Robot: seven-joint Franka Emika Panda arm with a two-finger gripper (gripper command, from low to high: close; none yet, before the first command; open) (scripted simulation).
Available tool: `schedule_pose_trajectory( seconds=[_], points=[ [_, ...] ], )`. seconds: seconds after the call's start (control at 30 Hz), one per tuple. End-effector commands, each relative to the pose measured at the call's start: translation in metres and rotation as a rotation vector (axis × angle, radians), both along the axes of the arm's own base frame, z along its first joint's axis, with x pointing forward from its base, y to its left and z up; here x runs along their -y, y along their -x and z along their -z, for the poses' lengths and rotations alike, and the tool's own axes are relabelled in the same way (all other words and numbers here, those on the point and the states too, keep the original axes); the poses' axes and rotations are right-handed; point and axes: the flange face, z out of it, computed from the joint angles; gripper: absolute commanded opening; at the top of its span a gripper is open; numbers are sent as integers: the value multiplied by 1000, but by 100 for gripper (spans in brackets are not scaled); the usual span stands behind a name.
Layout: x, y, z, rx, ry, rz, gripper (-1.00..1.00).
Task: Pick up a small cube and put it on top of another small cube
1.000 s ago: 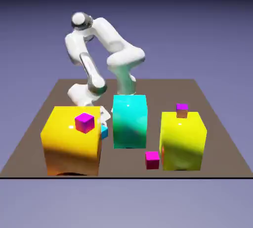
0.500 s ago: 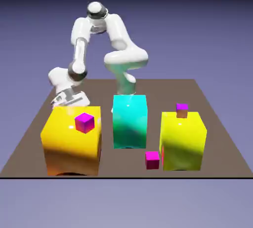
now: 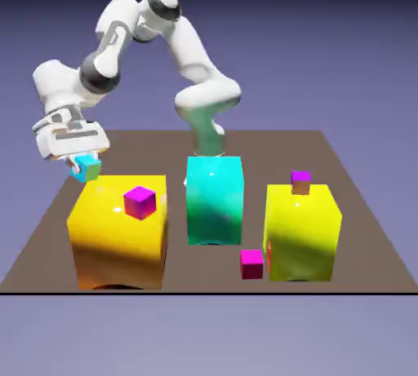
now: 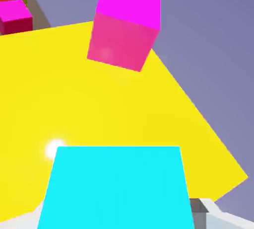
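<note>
The gripper (image 3: 82, 164) is clamped on the small blue cube (image 3: 86, 170), held in the air between its fingertips and filling the bottom of the hand view (image 4: 116, 188). Ahead of the hand lies the yellow block (image 4: 99, 109) with a magenta cube (image 4: 125, 24) resting on its top; the tiny pinkish-magenta cube (image 3: 251, 264) sits far off on the table (image 3: 359, 236).

A bright blue cube (image 4: 116, 188) fills the foreground above a yellow block (image 4: 99, 109) bearing a magenta cube (image 4: 125, 24).

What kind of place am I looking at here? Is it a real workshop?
Probably not real: it looks like a computer-rendered test scene. A white robot arm stands on a bare brown table before a blank violet backdrop, among glossy coloured blocks, with a small blue cube in its fingers.
</note>
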Motion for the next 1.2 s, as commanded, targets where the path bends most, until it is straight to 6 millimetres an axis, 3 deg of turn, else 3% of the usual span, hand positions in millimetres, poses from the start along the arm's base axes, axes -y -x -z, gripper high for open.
schedule_pose_trajectory(
  seconds=[0.0, 0.2, 0.37, 0.63, 0.9, 1.03, 1.1, 1.17],
  points=[
    [-14, -14, -5, 13, -3, -33, -100],
    [-114, -84, -36, 87, -26, -236, -100],
    [-208, -122, -57, 141, -60, -401, -100],
    [-260, -121, 40, -1, -162, -472, -100],
    [-310, -98, 131, -159, -223, -530, -100],
    [-325, -79, 173, -245, -238, -543, -100],
    [-325, -77, 177, -254, -239, -541, -100],
    [-340, -78, 199, -250, -241, -540, -100]
  ],
)
